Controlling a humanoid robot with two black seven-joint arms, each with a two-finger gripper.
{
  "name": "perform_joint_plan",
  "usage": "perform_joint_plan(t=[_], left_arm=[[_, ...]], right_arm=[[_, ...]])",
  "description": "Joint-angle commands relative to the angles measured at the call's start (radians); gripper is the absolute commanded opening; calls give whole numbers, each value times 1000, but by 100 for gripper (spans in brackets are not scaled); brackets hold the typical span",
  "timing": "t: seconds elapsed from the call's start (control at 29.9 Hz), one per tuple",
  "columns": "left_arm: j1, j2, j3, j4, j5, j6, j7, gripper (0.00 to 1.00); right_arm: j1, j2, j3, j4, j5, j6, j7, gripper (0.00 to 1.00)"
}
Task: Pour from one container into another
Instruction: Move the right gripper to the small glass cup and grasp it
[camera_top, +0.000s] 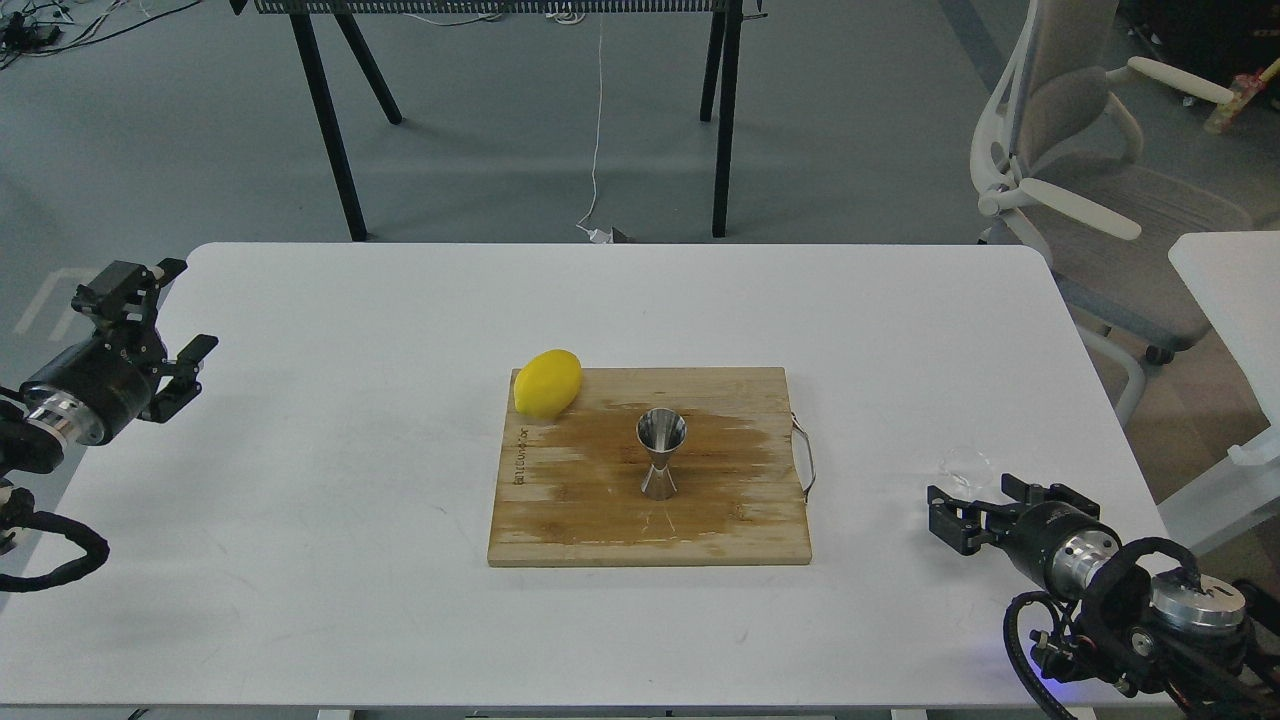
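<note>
The shiny steel jigger (661, 452) stands upright in the middle of a wooden cutting board (730, 520). The clear glass tumbler (966, 463) sits on the white table (350, 450) to the right of the board, its lower part hidden behind my right gripper (978, 503). That gripper is open, with its fingers reaching the tumbler's near side; I cannot tell whether they touch it. My left gripper (162, 322) hangs open and empty over the table's far left edge, well away from both containers.
A yellow lemon (547, 382) lies on the board's back left corner. The board has a metal handle (805, 458) on its right side. A white office chair (1080, 150) and a second white table (1230, 290) stand to the right.
</note>
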Motion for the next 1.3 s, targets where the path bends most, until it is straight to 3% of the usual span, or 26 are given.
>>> perform_joint_plan(t=[0.0, 0.3, 0.7, 1.07, 1.27], left_arm=[[1, 0, 0, 0, 0, 0, 0, 99], [7, -2, -2, 14, 0, 0, 0, 99], [7, -2, -2, 22, 0, 0, 0, 99], [7, -15, 0, 22, 0, 0, 0, 99], [7, -23, -2, 22, 0, 0, 0, 99]], right_arm=[[10, 7, 1, -13, 0, 0, 3, 89], [34, 27, -1, -33, 0, 2, 5, 84], [34, 28, -15, -33, -4, 2, 11, 46], [33, 30, -15, -16, -24, 17, 12, 37], [48, 13, 13, 103, -73, 12, 31, 36]])
